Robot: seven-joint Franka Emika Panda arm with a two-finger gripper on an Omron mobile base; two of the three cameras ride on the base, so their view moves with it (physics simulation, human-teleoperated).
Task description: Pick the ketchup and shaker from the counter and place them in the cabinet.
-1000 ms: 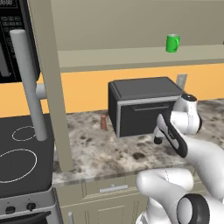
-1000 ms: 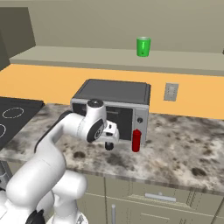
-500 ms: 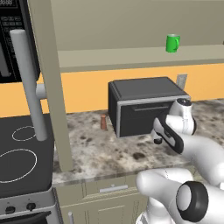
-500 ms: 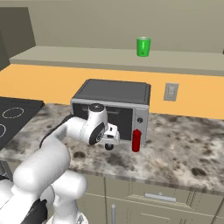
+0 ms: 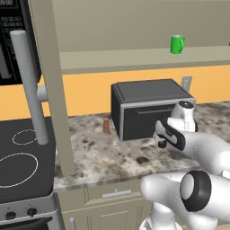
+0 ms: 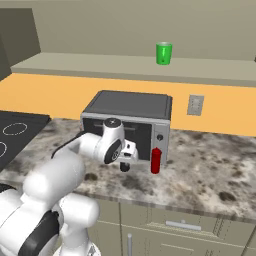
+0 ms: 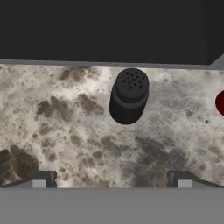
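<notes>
Seen from above in the hand view, the black shaker [image 7: 129, 96] stands upright on the speckled counter [image 7: 65, 113], just in front of the toaster oven's dark face. My gripper [image 7: 111, 181] hangs over it, open and holding nothing, with the shaker ahead of the fingertips. The red ketchup [image 7: 221, 103] peeks in at the right edge. In the right base view the ketchup [image 6: 156, 161] stands at the oven's front right corner, a short way right of my gripper [image 6: 125, 166]. The cabinet door [image 5: 47, 76] with its grey bar handle [image 5: 29, 85] stands open at left.
The black toaster oven [image 6: 127, 107] sits right behind the gripper. A green mug [image 6: 163, 53] stands on the ledge above. A small reddish-brown shaker [image 5: 106, 126] is left of the oven. The black stovetop [image 5: 18, 161] lies beyond the open door.
The hand has dipped slightly lower and closer to the oven front. The jaws have stayed open, and the ketchup has not moved.
</notes>
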